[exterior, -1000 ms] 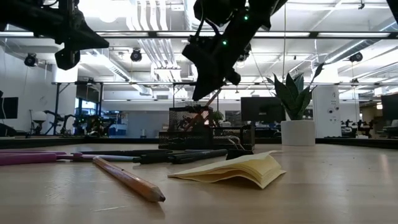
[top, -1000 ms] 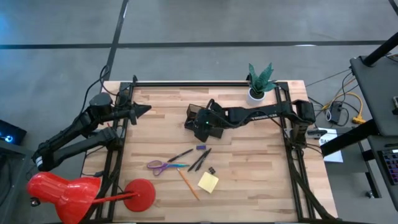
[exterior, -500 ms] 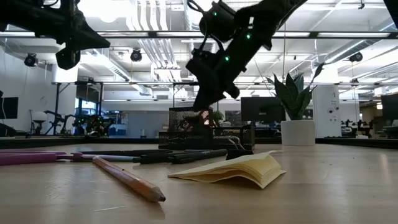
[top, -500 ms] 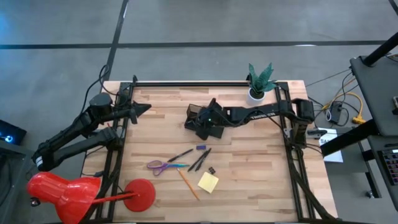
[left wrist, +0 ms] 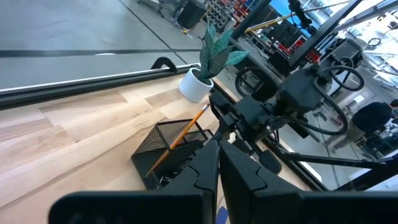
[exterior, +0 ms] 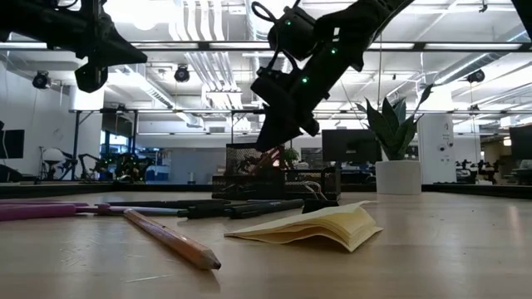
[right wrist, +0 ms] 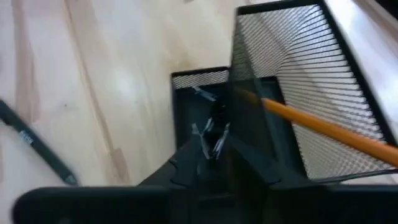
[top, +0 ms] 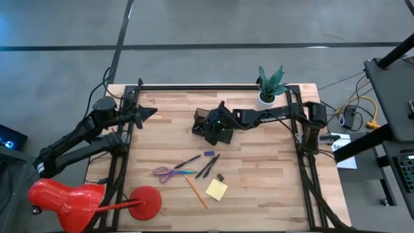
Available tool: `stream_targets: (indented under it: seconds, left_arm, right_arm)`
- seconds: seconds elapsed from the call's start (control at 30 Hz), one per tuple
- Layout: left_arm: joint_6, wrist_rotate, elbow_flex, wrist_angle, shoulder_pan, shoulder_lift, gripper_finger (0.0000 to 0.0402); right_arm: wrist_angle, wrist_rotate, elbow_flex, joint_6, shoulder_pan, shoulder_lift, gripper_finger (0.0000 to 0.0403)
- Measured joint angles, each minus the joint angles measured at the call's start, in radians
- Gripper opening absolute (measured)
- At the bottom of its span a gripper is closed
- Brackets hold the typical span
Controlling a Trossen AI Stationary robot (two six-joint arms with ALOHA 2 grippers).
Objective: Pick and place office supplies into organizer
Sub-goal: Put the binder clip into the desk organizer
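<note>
Right wrist view: organizer (right wrist: 298,81) black mesh, orange pencil (right wrist: 329,130) leaning inside; right end effector (right wrist: 214,146) state unclear.

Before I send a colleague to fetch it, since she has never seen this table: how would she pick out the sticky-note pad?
Start at the red desk lamp at the table's near left corner and look right along that edge, past the scattered pens and scissors. The sticky-note pad lies at the right end of that cluster, beside a small black clip. It is the only flat yellow square there; most things around it are long and thin.
</note>
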Motion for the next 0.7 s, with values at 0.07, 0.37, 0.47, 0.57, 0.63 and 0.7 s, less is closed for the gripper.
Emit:
stream_targets:
  seconds: [0.07,0.37,0.47,0.57,0.63,0.7]
  left_arm:
    - [-0.002,0.0,0.0,0.0,0.0,0.0,0.0]
    - [-0.032,0.001,0.0,0.0,0.0,-0.001,0.0]
    - [-0.031,0.001,0.0,-0.001,0.0,-0.002,0.0]
    - [-0.025,0.001,-0.001,-0.001,0.0,0.0,0.0]
    - [-0.024,0.001,-0.001,-0.002,0.0,0.0,0.0]
    - [-0.024,0.001,-0.001,-0.002,0.001,-0.001,0.0]
  right_arm:
    - [-0.008,-0.002,0.0,0.0,0.011,-0.003,0.0087]
    - [-0.29,-0.083,0.001,-0.368,0.219,-0.097,0.0162]
    - [-0.362,-0.081,-0.001,-0.433,0.3,-0.098,0.0171]
    - [-0.356,-0.078,0.0,-0.5,0.373,-0.082,0.0176]
    - [-0.351,-0.082,-0.002,-0.52,0.411,-0.054,0.0175]
    - [-0.339,-0.083,-0.002,-0.515,0.436,-0.034,0.0175]
